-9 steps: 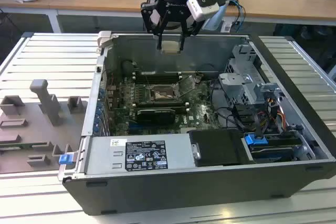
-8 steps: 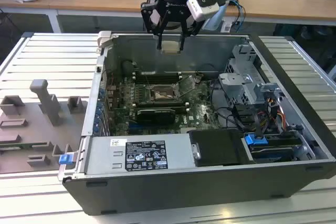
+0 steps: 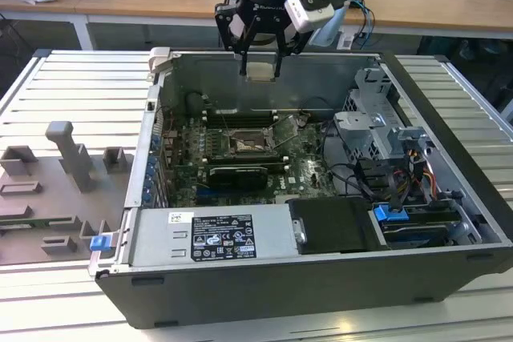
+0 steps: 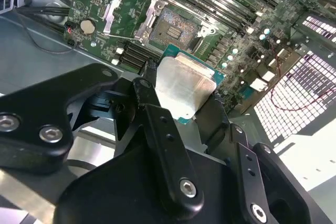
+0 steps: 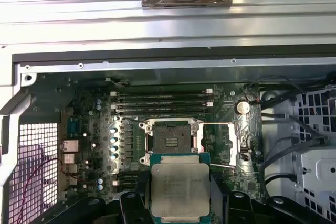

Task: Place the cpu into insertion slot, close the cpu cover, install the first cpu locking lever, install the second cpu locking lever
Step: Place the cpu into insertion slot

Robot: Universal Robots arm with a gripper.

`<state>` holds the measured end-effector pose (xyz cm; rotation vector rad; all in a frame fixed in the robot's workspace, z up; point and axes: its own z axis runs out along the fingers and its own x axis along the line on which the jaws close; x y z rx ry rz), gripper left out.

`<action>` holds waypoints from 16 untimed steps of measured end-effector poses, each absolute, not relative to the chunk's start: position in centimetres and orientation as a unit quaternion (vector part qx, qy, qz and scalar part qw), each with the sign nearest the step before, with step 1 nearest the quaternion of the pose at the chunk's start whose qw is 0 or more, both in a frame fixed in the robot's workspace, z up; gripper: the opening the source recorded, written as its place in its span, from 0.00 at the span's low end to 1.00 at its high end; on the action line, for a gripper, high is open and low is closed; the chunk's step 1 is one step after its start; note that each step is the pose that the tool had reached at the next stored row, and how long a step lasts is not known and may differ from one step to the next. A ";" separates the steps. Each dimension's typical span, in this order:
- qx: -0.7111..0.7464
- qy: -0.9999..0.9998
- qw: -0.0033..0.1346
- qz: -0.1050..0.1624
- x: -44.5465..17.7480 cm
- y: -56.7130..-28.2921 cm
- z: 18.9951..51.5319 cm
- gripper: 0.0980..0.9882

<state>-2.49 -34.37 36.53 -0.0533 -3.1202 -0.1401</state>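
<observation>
Above the open computer case (image 3: 240, 302), my gripper (image 3: 260, 75) hangs with its black fingers (image 4: 148, 74) clamped on opposite edges of the cpu (image 4: 184, 90). The chip is held off the board with its silvery face turned up toward both wrist cameras. Below it on the green motherboard (image 5: 86, 103), the insertion slot (image 5: 169, 141) lies bare and dark inside its metal rim. The cpu cover (image 5: 223, 142) is swung open and stands raised at an angle beside the socket. In the first wrist view, long memory slots (image 5: 163, 100) run just beyond the socket.
</observation>
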 end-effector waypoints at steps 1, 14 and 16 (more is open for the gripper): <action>-0.018 -0.999 0.009 -0.045 -2.5 -34.4 36.5 0.50; -0.032 -0.998 0.008 -0.045 -2.5 -34.4 36.5 0.50; -0.033 -0.998 0.008 -0.045 -2.5 -34.4 36.5 0.50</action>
